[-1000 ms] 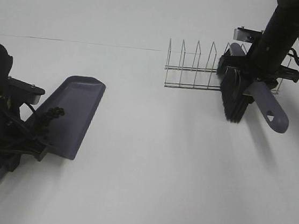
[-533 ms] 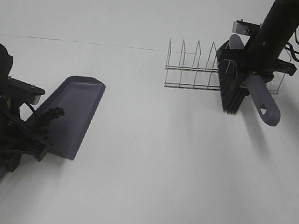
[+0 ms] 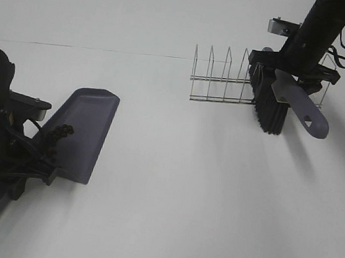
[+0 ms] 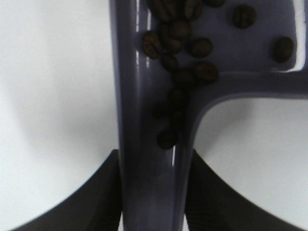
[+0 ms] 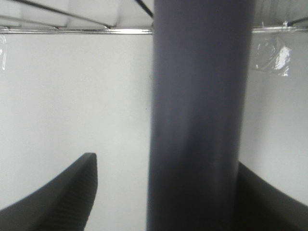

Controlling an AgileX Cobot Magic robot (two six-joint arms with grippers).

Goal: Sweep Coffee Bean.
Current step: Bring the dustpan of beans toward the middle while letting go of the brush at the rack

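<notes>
Change noted: the right pincer [image 3: 293,68] has brought the black-bristled brush with a grey-purple plastic handle [image 3: 273,106] against the thin wire rack [image 3: 218,81]. Its jaws now stand parted about the handle, though full release is uncertain. The left pincer [image 4: 154,156] stays clamped on the purple-grey plastic dustpan [image 3: 90,116] on the white bench [image 3: 171,197]. The dark brown oval coffee beans [image 3: 60,132] lie inside the pan near its handle. Sweeping appears finished and the brush is being stowed.

Black-bristled brush with a grey plastic handle [image 3: 308,116] now sits further back against the chrome wire rack [image 3: 221,80], handle swung flatter. Right gripper [image 3: 294,71] has spread its jaws, gap beside handle.
</notes>
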